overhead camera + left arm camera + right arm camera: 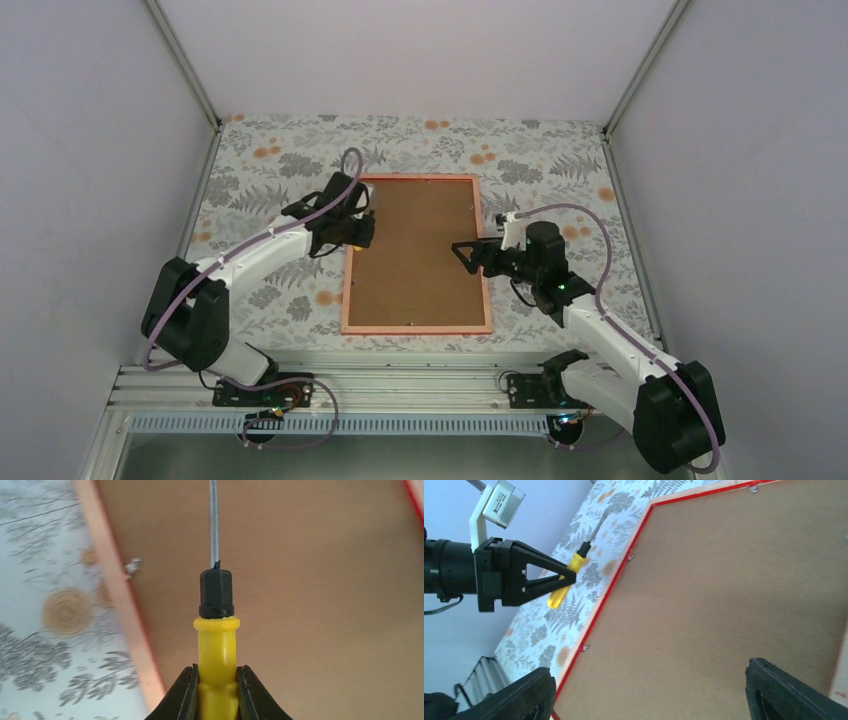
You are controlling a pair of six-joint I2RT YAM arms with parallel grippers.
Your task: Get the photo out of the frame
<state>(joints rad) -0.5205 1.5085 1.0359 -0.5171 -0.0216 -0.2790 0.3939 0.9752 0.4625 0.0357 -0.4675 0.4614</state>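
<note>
The red frame (416,327) lies face down mid-table, its brown fibreboard backing (415,255) facing up. The photo is hidden under the backing. My left gripper (362,228) is shut on a yellow-handled screwdriver (216,645), at the frame's left edge (115,587); the metal shaft (214,520) points out over the backing. A small metal tab (133,566) sits at that edge. My right gripper (468,255) is open and empty, over the backing near the frame's right side. In the right wrist view the backing (724,595), the frame's edge (614,587) and the screwdriver (563,582) show.
The table (260,170) is covered by a floral cloth. White walls close in the left, right and far sides. An aluminium rail (400,385) with both arm bases runs along the near edge. More metal tabs (583,647) sit along the frame's edge.
</note>
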